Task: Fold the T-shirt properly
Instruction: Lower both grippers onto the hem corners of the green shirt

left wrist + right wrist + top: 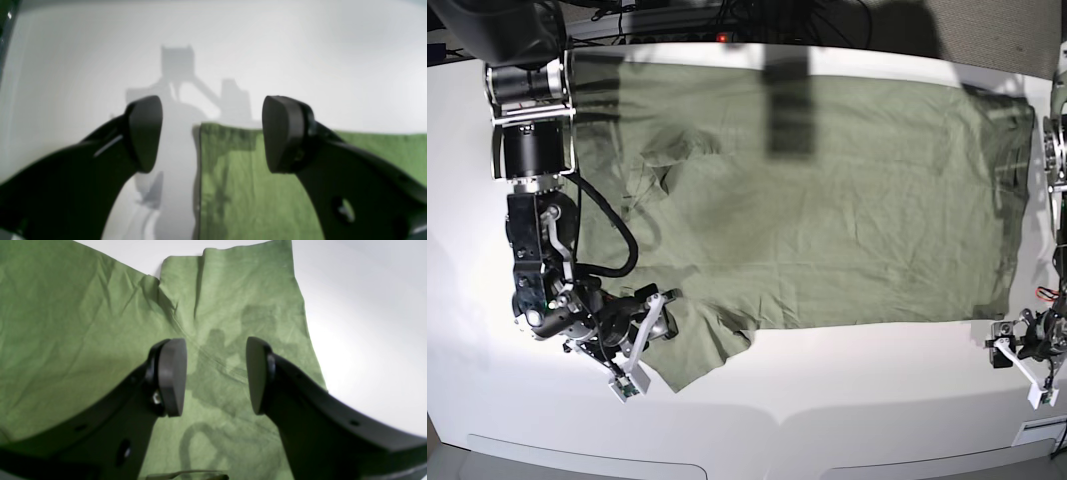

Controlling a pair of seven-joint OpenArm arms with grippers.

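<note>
t-shirt [827,200] spread flat across upper centre of the white table [877,400], base view. left gripper [211,133] jaws wide apart, empty, over the shirt's corner edge at lower right. right gripper [216,376] jaws parted, empty, above the sleeve at lower left.

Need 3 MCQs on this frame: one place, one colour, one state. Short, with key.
1. Where does the right gripper hover?
A. over bare table
B. over a sleeve of the T-shirt
C. over the collar

2. Colour of the T-shirt?
A. green
B. blue
C. white

3. State of the left gripper?
A. shut on cloth
B. open, empty
C. out of view

Key: 1 B, the right wrist view shows sleeve cloth under its fingers. 2 A, the cloth is green in all views. 3 B, only the white table and the cloth edge show between its spread fingers.
</note>
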